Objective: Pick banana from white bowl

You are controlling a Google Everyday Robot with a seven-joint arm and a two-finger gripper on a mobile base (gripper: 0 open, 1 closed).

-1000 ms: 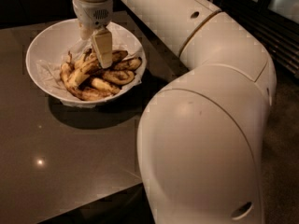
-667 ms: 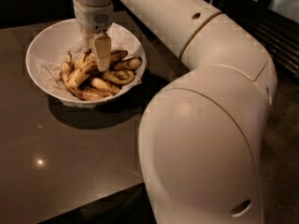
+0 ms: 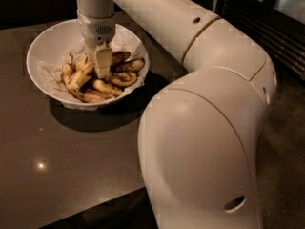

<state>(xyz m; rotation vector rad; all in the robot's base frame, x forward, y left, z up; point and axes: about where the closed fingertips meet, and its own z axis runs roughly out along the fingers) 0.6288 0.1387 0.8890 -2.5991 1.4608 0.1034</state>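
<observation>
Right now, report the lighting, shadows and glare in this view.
Camera view: dim room, light from above; the white bowl casts a dark shadow on the glossy table; one small glare spot on the table's left; the gripper, down inside the bowl, is well lit.

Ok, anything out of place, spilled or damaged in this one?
Nothing spilled or askew. The white bowl sits upright on the table; the claw is down among its bananas, which are just heavily browned.

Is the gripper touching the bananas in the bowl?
Cannot tell. In the camera view the gripper overlaps the bananas in the bowl, hiding any contact.
</observation>
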